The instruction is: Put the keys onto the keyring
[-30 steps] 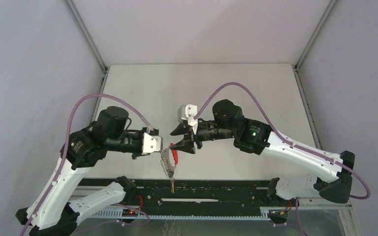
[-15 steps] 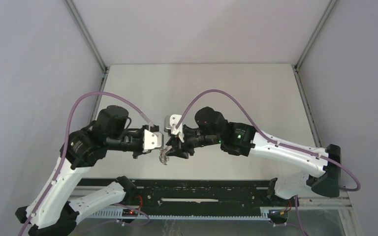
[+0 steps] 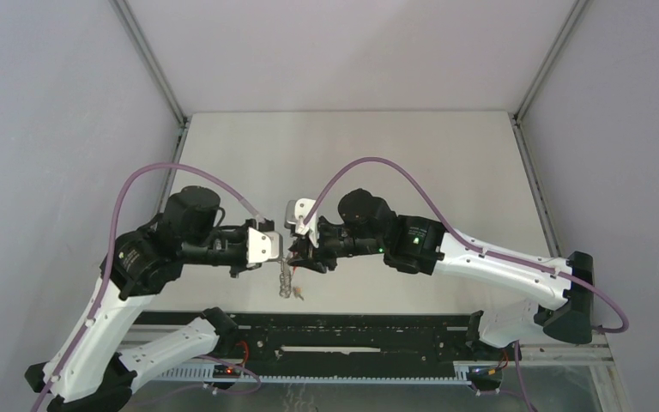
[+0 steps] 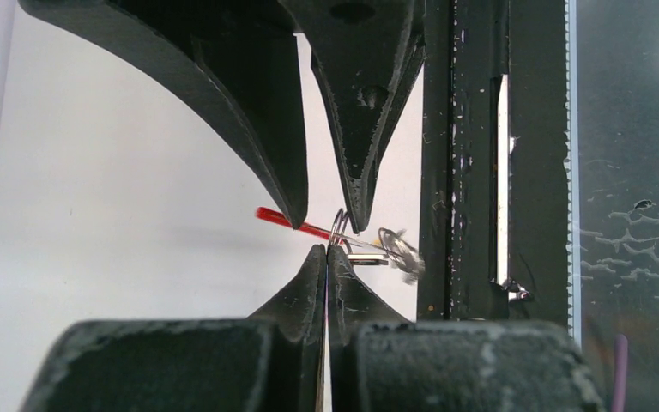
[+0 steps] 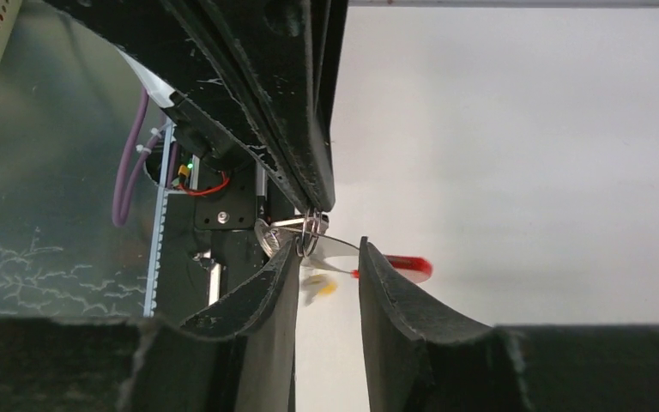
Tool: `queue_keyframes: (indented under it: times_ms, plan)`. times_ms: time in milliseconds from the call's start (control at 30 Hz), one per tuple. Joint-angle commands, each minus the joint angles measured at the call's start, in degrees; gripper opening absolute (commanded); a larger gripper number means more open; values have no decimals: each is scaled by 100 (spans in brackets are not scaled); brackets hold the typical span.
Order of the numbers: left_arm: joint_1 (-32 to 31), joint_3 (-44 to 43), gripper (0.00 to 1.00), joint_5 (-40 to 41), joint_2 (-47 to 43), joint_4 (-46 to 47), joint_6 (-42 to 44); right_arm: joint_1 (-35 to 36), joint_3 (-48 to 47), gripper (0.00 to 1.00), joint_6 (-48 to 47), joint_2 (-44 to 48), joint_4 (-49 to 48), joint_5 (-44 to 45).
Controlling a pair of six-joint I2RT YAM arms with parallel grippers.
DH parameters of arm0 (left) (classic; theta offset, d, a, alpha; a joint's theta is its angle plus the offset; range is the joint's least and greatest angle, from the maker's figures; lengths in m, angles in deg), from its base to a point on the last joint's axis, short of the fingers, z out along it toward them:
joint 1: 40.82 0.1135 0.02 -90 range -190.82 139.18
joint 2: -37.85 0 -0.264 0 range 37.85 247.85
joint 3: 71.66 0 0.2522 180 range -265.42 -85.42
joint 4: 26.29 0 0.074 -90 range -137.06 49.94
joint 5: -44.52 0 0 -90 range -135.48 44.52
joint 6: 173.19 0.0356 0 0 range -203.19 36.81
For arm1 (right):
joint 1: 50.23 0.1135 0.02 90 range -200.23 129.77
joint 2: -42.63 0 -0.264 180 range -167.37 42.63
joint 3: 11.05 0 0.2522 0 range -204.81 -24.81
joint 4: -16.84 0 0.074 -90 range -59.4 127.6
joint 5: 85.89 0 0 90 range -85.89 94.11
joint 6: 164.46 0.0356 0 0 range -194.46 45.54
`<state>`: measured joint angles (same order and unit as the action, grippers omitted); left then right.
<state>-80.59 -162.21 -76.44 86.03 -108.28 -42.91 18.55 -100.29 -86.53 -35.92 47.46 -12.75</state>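
- Left gripper (image 4: 327,251): fingers pressed together, pinching a silver wire ring of the keyring (image 4: 340,230) at their very tips.
- Right gripper (image 5: 330,253): meets the left gripper tip to tip. Its jaws are partly spread and straddle the same wire ring. One finger (image 5: 285,266) sits right against the ring, but contact cannot be confirmed. The other finger stands off it.
- Red band (image 5: 399,267): runs from the pinch point past one right-gripper finger and juts out on that finger's outer side, held in the air.
- Remaining rings (image 3: 286,281): hang in a bunch directly below the two grippers, blurred.
- Yellow-tagged key (image 5: 320,287): dangles just beneath the right gripper's fingertips, blurred.
- Table (image 3: 352,154): lies under and beyond both grippers.
- Black rail (image 4: 463,129): runs along the table's near side.
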Motion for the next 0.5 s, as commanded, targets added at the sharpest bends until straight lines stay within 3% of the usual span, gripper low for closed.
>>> queue_keyframes:
  times_ms: [0,133,267,467]
  plan:
    - [-61,-64,0,4,-72,248,-108,36,-267,40,89,180,-337,271]
    - [-73,-48,0,43,-89,244,-111,31,-271,49,150,248,-410,228]
    - [-82,-6,0,74,-111,295,-122,31,-266,51,177,335,-461,48]
    - [-84,-2,0,86,-139,380,-203,11,-269,42,186,372,-524,-177]
